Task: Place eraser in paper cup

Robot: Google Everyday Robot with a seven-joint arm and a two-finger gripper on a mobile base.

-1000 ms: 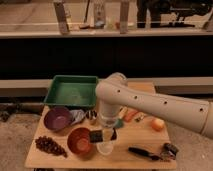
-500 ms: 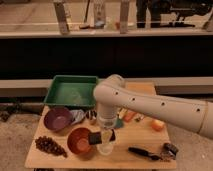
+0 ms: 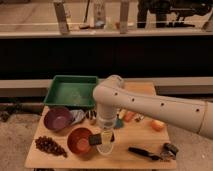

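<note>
Camera view is showing the gripper [image 3: 103, 137] with its fingers clamping the eraser [image 3: 96, 139], which is hanging at the rim of the paper cup [image 3: 105, 148], on its 10 o'clock side. The gripper is hovering directly over the cup. The orange-red bowl [image 3: 80, 140] is sitting just beside the cup at 9 o'clock, the black-handled tool [image 3: 142, 152] is lying at 4 o'clock, and the arm [image 3: 150, 107] is reaching in from 3 o'clock across the table [image 3: 135, 138].

Pale hand [image 3: 102, 138] gripping dark eraser [image 3: 95, 140] above white paper cup [image 3: 105, 149]; orange-red bowl [image 3: 78, 143].
</note>
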